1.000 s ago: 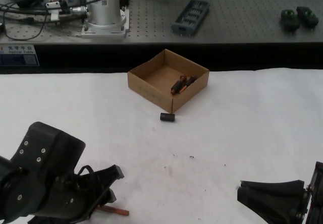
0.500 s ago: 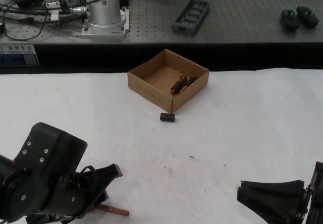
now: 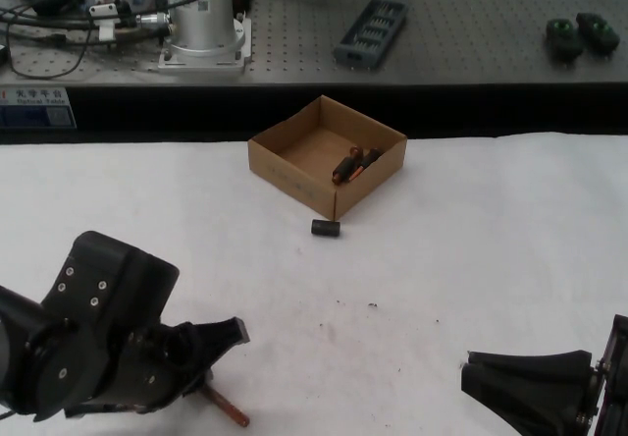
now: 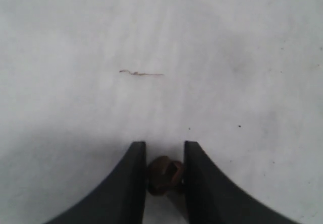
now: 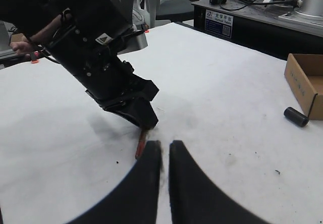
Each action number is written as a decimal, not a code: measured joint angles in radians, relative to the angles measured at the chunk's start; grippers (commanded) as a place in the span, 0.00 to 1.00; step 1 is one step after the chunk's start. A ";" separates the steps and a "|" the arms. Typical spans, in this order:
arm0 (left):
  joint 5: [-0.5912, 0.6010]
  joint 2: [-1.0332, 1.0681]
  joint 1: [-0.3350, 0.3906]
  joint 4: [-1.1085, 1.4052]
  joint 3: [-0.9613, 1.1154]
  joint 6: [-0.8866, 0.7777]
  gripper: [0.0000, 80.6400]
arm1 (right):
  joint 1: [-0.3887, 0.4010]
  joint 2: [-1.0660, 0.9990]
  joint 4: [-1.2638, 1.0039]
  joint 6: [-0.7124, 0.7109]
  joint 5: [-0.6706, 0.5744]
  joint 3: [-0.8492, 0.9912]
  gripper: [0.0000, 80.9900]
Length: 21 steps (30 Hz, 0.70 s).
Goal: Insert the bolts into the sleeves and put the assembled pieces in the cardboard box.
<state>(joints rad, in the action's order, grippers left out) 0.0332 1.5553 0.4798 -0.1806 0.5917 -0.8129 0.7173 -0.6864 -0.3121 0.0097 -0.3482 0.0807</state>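
My left gripper (image 4: pixel 164 156) is shut on the head of a reddish-brown bolt (image 4: pixel 163 174) just above the white bench cover near the front left. The high view shows the bolt (image 3: pixel 229 408) slanting down from the left gripper (image 3: pixel 210 389). In the right wrist view the same bolt (image 5: pixel 141 144) hangs from that gripper (image 5: pixel 147 125). My right gripper (image 5: pixel 165 151) is low at the front right, shut with nothing in it. A black sleeve (image 3: pixel 325 228) lies alone just in front of the cardboard box (image 3: pixel 285 175). Assembled pieces (image 3: pixel 353 164) lie inside the box.
Behind the white cover runs a dark perforated bench with a metal column (image 3: pixel 201 14), cables, a black ribbed tray (image 3: pixel 371 29) and two dark parts (image 3: pixel 581 35). Open white surface lies between the grippers and the box.
The left arm has shifted a little to the right, and the bolt in its gripper has swung to a steeper slant. The right arm, sleeve and box have not moved.
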 measured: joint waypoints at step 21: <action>-0.097 0.040 0.000 -0.556 0.474 0.813 0.01 | 0.000 0.000 0.000 0.004 0.000 0.000 0.07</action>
<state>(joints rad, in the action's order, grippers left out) -0.0634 1.5952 0.4798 -0.7368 1.0661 0.0000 0.7173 -0.6864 -0.3121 0.0138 -0.3482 0.0807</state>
